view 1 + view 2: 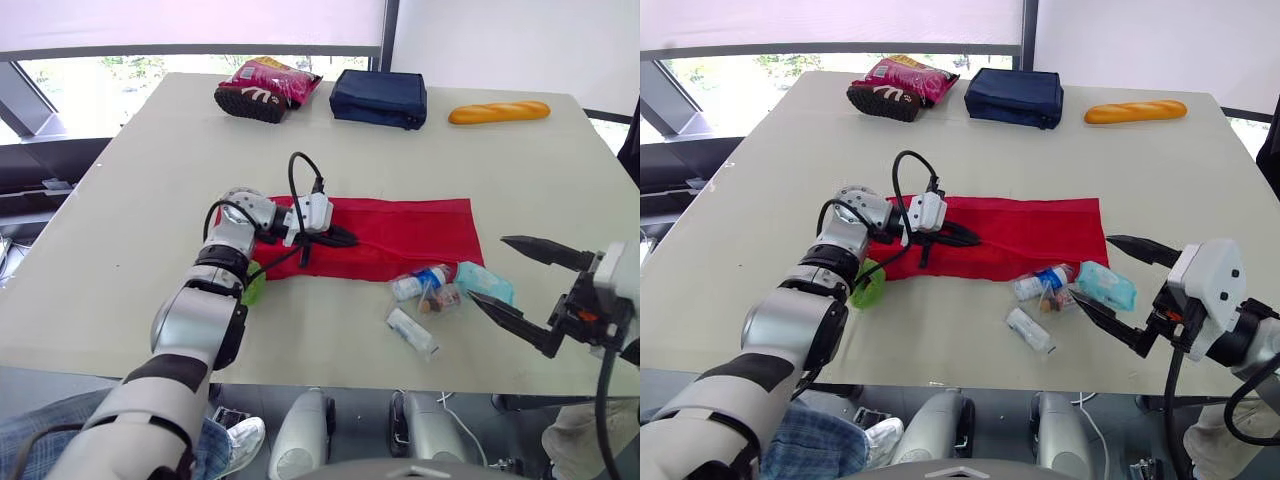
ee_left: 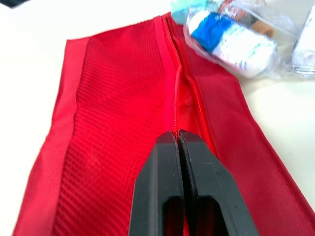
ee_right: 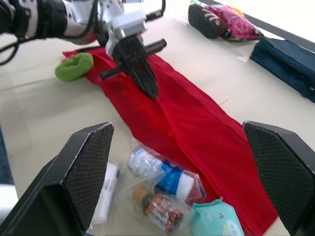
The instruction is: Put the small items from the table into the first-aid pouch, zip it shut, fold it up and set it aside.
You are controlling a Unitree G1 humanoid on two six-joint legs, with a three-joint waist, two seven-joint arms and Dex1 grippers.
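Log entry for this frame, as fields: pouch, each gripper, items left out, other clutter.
pouch: red pouch lies flat and unfolded on the table
left gripper: shut on the pouch's zipper line
right gripper: open, holding nothing, beside the small items
items outside pouch: bandage roll, teal packet, brown bottle and white tube by its right end; green item by its left end
far edge: snack bag, navy bag, baguette

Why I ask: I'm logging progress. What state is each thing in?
Red pouch, unfolded flat on the table.
Small items, outside the pouch, beside it.
Green item, on the table at the pouch's end.
Left gripper, shut, tips on the pouch's zip line.
Right gripper, open, beside the small items.
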